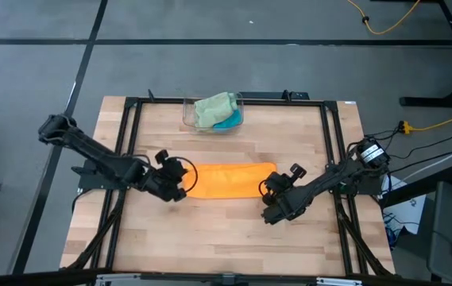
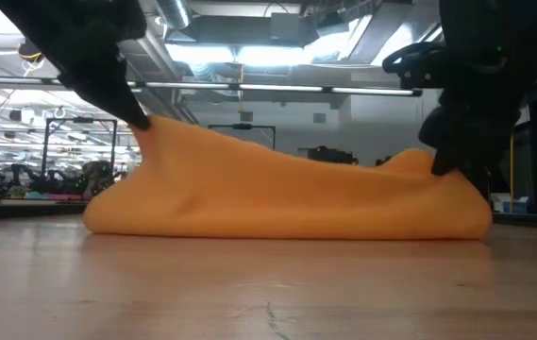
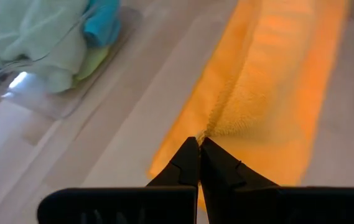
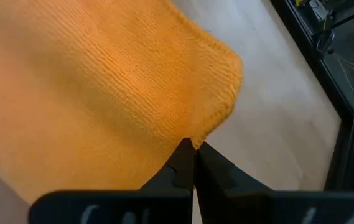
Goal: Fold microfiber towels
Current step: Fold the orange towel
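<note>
Left pincer (image 3: 199, 142), right pincer (image 4: 193, 144) pinch orange towel (image 1: 227, 179).

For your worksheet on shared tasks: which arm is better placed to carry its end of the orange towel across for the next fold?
Neither clearly. The left gripper and right gripper each pinch one end of the orange towel. Probably both move together.

Wooden table (image 1: 210, 230); orange towel (image 1: 227, 179) mid-table; clear bin (image 1: 187, 114) at far edge
</note>
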Available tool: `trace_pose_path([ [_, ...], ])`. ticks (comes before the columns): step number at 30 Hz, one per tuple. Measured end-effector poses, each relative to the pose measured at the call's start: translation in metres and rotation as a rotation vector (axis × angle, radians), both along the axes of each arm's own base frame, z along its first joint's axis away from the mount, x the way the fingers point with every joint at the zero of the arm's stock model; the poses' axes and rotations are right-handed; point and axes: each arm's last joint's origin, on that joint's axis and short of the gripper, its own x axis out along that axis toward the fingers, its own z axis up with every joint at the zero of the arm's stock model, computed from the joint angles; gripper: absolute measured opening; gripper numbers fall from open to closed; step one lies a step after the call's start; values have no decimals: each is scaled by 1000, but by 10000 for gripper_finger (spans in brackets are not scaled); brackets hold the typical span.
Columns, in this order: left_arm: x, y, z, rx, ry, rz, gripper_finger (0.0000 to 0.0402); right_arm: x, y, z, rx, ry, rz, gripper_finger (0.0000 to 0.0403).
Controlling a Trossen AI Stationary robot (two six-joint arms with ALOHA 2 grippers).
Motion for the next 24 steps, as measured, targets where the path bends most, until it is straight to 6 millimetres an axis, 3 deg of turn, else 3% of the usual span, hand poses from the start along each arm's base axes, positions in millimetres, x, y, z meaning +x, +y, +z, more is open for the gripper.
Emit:
trace_pose_path([
  [14,27,33,-44,19,235,120,0,11,-13,-2,-5,-39,-11,5],
  [20,29,35,-50,25,261,130,0,6,-28,-17,14,-8,-60,11],
  [24,29,35,-51,2,258,133,18,3,-33,-22,73,36,-100,42],
])
